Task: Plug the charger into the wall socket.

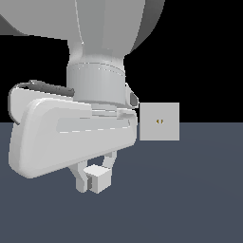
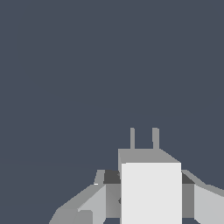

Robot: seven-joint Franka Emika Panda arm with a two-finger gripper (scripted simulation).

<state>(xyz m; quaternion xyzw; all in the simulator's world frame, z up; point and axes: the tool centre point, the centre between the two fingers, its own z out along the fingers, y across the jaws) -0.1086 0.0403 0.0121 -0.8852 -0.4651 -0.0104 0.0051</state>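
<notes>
1. Charger (image 1: 100, 179) sits low and left of centre in the exterior view, pinched between the fingers of the gripper (image 1: 93, 179).
2. Its two prongs (seen in the wrist view) project beyond the fingertips.
3. Wall socket (image 1: 159, 121) stands upright at centre right, well apart.

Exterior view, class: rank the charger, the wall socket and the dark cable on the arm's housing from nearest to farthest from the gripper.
1. The charger, between the fingers of the gripper.
2. The dark cable, above on the housing, toward the exterior view's left.
3. The wall socket, upright toward the exterior view's right; likely farthest, as it looks set deeper in the scene.
</notes>
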